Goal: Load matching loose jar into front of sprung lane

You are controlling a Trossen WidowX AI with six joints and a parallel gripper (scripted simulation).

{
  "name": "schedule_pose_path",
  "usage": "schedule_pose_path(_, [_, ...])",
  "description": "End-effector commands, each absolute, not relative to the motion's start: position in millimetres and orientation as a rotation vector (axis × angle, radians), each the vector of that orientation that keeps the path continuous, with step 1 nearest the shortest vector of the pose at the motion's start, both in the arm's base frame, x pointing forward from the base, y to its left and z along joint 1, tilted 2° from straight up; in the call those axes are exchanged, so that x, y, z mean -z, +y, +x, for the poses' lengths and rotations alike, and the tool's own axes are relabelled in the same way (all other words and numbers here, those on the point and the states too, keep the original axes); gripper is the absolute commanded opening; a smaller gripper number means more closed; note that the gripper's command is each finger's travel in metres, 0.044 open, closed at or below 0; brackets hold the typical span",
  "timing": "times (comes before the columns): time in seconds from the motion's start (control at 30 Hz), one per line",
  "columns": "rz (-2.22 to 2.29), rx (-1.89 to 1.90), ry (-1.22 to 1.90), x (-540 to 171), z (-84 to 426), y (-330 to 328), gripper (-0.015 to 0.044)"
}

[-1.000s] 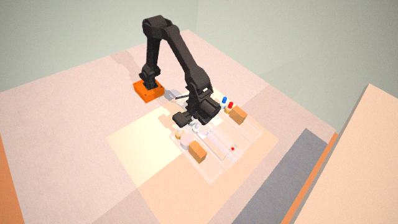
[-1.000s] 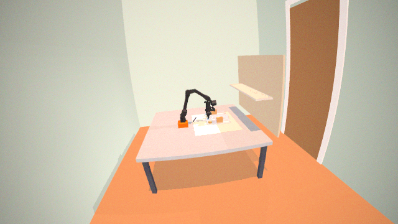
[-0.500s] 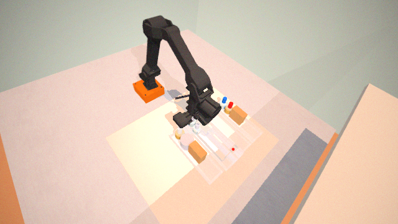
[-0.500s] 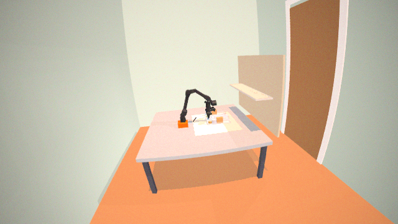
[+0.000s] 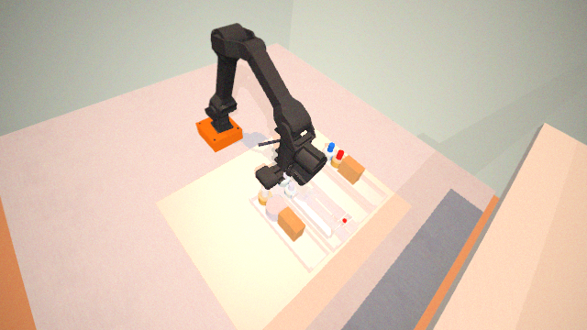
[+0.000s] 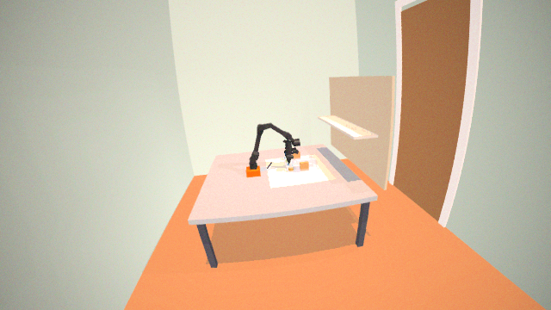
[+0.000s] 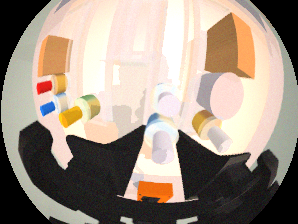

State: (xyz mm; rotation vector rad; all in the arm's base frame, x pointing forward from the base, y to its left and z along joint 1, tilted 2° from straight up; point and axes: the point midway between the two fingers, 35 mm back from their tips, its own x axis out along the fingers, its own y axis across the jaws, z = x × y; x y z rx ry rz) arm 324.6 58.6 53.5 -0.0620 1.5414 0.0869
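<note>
My gripper (image 5: 283,180) (image 6: 288,164) (image 7: 160,130) points down at the front of the rack and is shut on a jar with a blue band and a pale lilac cap. This held jar (image 7: 161,142) is upright between the fingertips. The matching jar in the lane (image 5: 290,191) (image 7: 167,102) stands directly behind it, in line. The two look close together or touching; I cannot tell which. The fingers and cap hide the held jar's base, so contact with the lane floor and its place relative to the front stop are unclear. The pusher plate is not clearly visible.
In the neighbouring lanes are an amber jar with a white cap (image 5: 263,198) (image 7: 206,121), a lilac cylinder (image 7: 227,95), wooden blocks (image 5: 291,224) (image 5: 351,170), a yellow-capped jar (image 7: 89,107), and blue-capped (image 5: 330,150) and red-capped (image 5: 338,158) jars. A dark rod (image 5: 269,143) is near the arm.
</note>
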Motion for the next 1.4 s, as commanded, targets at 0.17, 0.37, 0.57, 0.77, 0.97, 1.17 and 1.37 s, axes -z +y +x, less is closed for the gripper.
schedule_pose_path(0.17, [-0.066, -0.092, 1.512, -57, 333, 60, 0.0000])
schedule_pose_path(0.37, [-0.066, -0.092, 1.512, -56, 333, 60, 0.0000])
schedule_pose_path(0.57, [-0.066, -0.092, 1.512, -54, 334, 60, 0.0000])
schedule_pose_path(0.77, [-0.066, -0.092, 1.512, -52, 334, 60, 0.0000])
schedule_pose_path(0.97, [-0.066, -0.092, 1.512, -50, 334, 60, 0.0000])
schedule_pose_path(1.17, [-0.066, -0.092, 1.512, -48, 334, 60, 0.0000])
schedule_pose_path(1.37, [-0.066, -0.092, 1.512, -46, 334, 60, 0.0000])
